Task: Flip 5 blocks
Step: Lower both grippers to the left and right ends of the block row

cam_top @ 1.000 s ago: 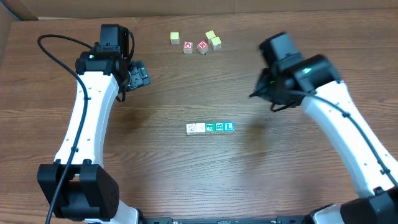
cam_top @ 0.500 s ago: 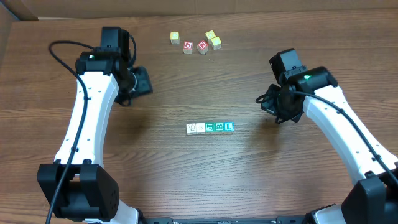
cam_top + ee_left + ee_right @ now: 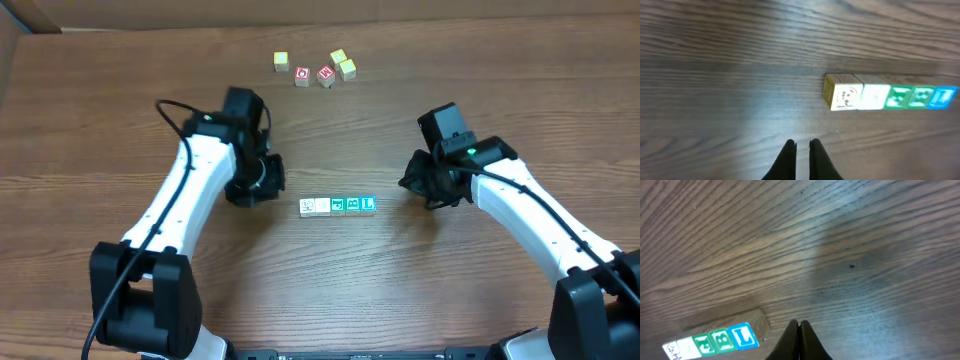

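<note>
Row of five blocks (image 3: 338,205) on wooden table (image 3: 420,290), between both grippers, touching neither. Left gripper (image 3: 801,149) closed, empty; white end of row ahead-right of its tips. Right gripper (image 3: 798,330) closed, empty; blue end left of its tips. Bare wood between tips and row. Overhead alone shows yellow cubes (image 3: 347,69) and red-faced cubes (image 3: 326,74) well beyond both grippers. Each wrist view shows end block's tan side.

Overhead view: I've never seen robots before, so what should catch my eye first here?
A neat row of five tiny blocks, white and teal-green, sits at the centre of the wooden table. The left claw and right claw, both pinched shut and empty, flank it, one off each end. At the far edge lies a loose cluster of yellow and red cubes.
</note>
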Robot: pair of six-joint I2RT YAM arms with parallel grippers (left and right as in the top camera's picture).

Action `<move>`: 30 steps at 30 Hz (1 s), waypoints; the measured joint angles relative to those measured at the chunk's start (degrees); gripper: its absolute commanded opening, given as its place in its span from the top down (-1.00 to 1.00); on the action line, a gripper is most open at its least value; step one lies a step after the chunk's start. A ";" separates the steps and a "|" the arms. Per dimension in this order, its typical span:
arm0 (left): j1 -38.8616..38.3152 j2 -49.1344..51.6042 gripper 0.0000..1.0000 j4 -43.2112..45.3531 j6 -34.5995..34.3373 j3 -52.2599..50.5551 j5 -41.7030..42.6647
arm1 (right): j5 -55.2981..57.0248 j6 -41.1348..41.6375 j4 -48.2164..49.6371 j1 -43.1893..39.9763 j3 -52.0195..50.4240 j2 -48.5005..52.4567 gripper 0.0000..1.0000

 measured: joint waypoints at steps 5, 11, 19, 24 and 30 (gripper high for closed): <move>-1.95 0.00 0.92 6.80 -3.08 -5.14 -0.90 | -1.07 2.23 3.74 0.07 -2.84 0.00 0.92; -3.45 0.00 0.92 13.97 -5.42 -8.17 -1.31 | -1.09 3.28 6.78 2.49 -3.93 0.00 0.92; -4.17 0.02 0.92 14.80 -6.71 -8.68 -2.21 | 3.21 5.70 8.37 8.33 -3.93 0.11 0.92; -4.17 0.02 0.92 14.78 -6.91 -8.74 -2.80 | 4.02 6.32 10.67 9.81 -3.93 1.95 0.92; -4.44 0.02 0.91 15.50 -7.28 -10.67 -3.45 | 4.68 6.47 12.02 9.81 -3.93 5.70 0.92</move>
